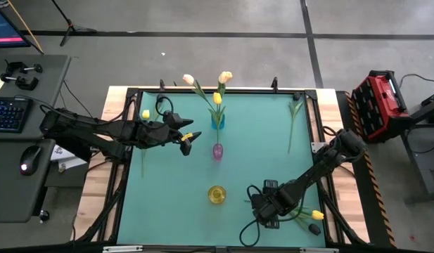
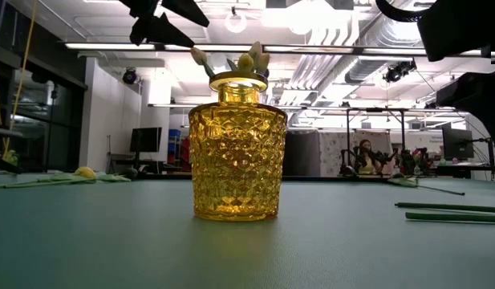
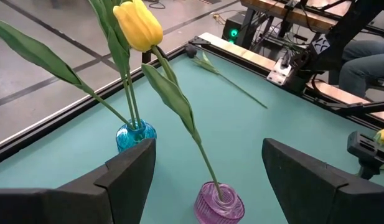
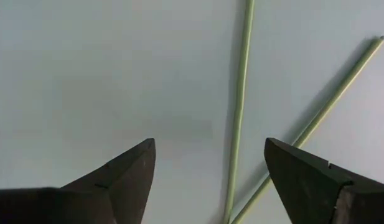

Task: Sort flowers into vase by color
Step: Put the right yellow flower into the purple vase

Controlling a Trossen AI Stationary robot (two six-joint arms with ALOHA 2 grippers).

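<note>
Two cream tulips [image 1: 188, 79] stand with their stems in the blue vase [image 1: 217, 121]. A yellow tulip [image 3: 139, 25] has its stem in the purple vase [image 3: 220, 202]. The yellow glass vase [image 2: 237, 148] stands nearer on the mat. Loose tulips lie flat on the mat: one at the far right [image 1: 294, 123], a yellow one at the left edge [image 1: 145, 114], and a yellow [image 1: 317, 214] and a dark one [image 1: 314, 228] at the near right. My left gripper [image 3: 207, 146] hovers open, left of the purple vase. My right gripper [image 4: 210, 149] is open above two green stems [image 4: 238, 112].
The teal mat is bounded by a black frame [image 1: 132, 91] with wooden boards outside it. Cables lie at the near right beside my right arm [image 1: 329, 158]. Open mat lies between the vases and the right edge.
</note>
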